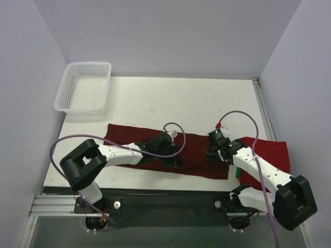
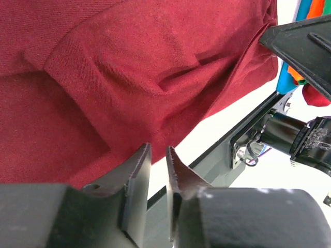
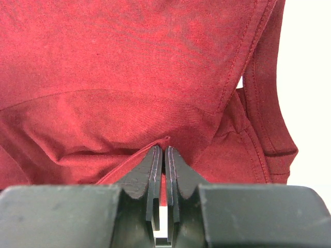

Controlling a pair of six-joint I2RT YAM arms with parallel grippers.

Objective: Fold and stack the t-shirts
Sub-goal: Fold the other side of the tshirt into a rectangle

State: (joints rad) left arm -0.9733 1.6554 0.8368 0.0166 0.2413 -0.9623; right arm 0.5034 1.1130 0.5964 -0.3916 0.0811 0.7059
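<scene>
No readable text or labels, as far as visible.

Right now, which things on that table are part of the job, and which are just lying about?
Part of the job: dark maroon t-shirt, brighter red t-shirt.
Just lying about: white mesh basket.

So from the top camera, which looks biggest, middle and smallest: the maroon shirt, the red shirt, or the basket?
1. Maroon shirt.
2-3. Basket and red shirt look about equal; the right arm hides part of the red shirt, so no ranking.
</scene>
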